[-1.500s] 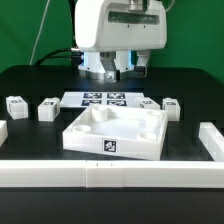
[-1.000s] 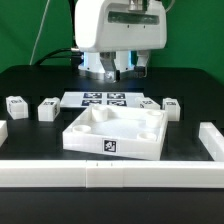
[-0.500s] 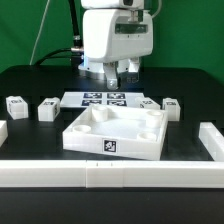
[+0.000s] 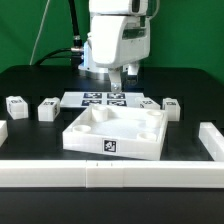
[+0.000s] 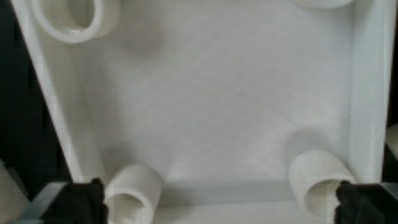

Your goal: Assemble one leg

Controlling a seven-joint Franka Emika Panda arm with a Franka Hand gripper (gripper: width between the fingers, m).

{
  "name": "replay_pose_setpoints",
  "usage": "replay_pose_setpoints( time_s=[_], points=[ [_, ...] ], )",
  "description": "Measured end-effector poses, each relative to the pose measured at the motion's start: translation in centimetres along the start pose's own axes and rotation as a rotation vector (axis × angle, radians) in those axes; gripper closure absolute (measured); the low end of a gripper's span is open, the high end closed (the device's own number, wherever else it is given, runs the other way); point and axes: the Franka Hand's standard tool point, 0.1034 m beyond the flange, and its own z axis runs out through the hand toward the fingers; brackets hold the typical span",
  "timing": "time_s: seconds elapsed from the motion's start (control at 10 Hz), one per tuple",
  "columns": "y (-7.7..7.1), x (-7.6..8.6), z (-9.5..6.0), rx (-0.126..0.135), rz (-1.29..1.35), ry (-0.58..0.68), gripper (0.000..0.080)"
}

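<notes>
Several small white legs with tags lie on the black table: two at the exterior view's left (image 4: 15,104) (image 4: 47,110) and two at its right (image 4: 150,104) (image 4: 172,107). The large white tray-like piece (image 4: 112,147) with round corner sockets sits in the middle. My gripper (image 4: 117,78) hangs above the marker board (image 4: 92,99), behind the tray. In the wrist view my gripper (image 5: 222,203) is open and empty. Its dark fingertips (image 5: 80,198) stand wide apart over the tray's floor (image 5: 214,110), with two round sockets (image 5: 135,190) between them. Parts of legs show at the wrist view's left and right edges.
A long white bar (image 4: 110,178) lies along the front. Another bar (image 4: 210,141) is at the exterior view's right and a bar end (image 4: 3,130) at its left. A green wall and cables stand behind the arm.
The wrist has turned about its axis and moved slightly lower. The gripper stays open and empty. No part on the table has moved.
</notes>
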Motion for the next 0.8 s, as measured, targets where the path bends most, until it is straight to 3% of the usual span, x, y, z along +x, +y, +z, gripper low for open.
replay_pose_setpoints(
  time_s=[0.2,0.3,0.8],
  points=[
    [-1.2,-0.2,0.8,0.016,-0.046,-0.004,0.0150],
    [-2.6,-0.8,1.6,0.044,-0.103,-0.012,0.0150],
    [-6.5,-1.8,5.3,0.143,-0.191,-0.032,0.0150]
  ],
)
